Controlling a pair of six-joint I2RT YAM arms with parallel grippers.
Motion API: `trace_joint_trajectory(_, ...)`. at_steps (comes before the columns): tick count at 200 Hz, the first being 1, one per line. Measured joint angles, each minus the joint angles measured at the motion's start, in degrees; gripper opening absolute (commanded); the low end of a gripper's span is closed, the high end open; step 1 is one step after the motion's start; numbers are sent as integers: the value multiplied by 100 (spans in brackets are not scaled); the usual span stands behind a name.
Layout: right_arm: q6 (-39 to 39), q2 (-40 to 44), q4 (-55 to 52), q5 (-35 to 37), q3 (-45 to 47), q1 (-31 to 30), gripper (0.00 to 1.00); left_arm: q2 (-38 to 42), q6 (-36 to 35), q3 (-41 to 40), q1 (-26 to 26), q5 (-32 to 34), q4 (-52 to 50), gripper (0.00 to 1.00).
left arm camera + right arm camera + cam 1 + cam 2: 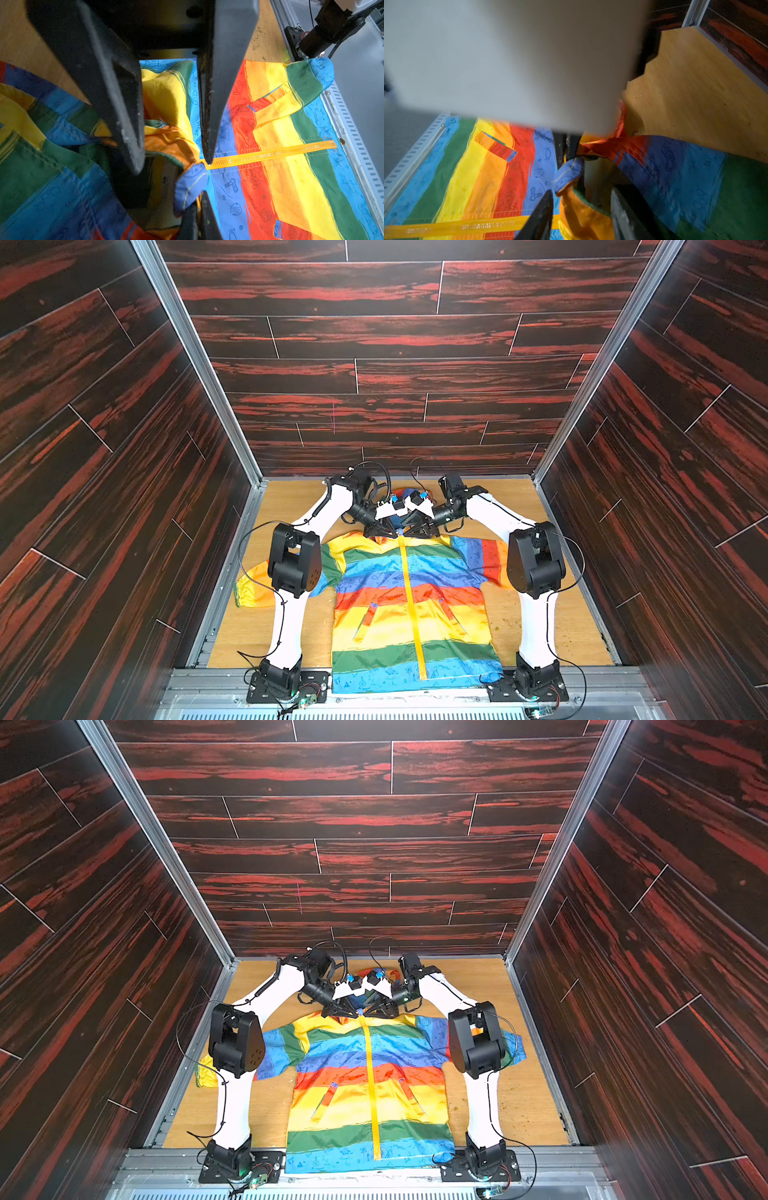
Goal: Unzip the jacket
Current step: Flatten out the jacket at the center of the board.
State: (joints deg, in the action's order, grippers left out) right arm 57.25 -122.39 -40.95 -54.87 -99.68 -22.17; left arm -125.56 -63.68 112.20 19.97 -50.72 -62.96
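Plainly a thin, glossy jacket (374, 635), spread flat and front up on the pale wood-grain table (540, 510) between the two arm bases, hem toward them. Broad horizontal bands of yellow, green, blue, red and orange, faintly printed with doodles; two slanted slit pockets (365, 616); a gathered cuff (249, 593) on one sleeve. Down the middle, a narrow yellow-orange zipper (411, 605), straight, teeth closed from collar to hem. At the collar, both grippers close together. On the left gripper (199, 195), slim black fingers pressed together, pinching the collar edge at a stitched blue tab (191, 182). On the right gripper (171, 166), wedge-shaped black jaws spread, straddling crumpled orange-and-yellow neck fabric, one tip at the zipper's top end. Beyond, the hood (52, 176) bunched in soft folds.
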Motion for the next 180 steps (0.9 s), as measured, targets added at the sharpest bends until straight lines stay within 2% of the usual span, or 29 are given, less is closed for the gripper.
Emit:
trace_joint_trajectory(23, 166, -9, -260, -7, -13, -15, 20, 24, 4, -85, 0, 20, 48, 0)
trace_joint_trajectory(48, 258, -9, -428, -37, -20, -37, 13, 57, 11, -162, -4, 35, 107, 0)
trace_joint_trajectory(61, 286, -11, -485, -57, -35, -44, 0, 83, 37, -199, -4, 55, 155, 0)
trace_joint_trajectory(87, 284, -33, -551, -68, -116, -59, 0, 216, 107, -378, -13, 85, 354, 0)
trace_joint_trajectory(101, 278, -33, -546, -66, -120, -70, 0, 308, 142, -501, -13, 109, 481, 13)
trace_joint_trajectory(116, 254, -33, -483, -37, -111, -72, 0, 420, 166, -669, -15, 125, 610, 19)
trace_joint_trajectory(180, 170, -31, -138, 26, 179, -68, 0, 874, 326, -1390, -133, -271, 1377, 23)
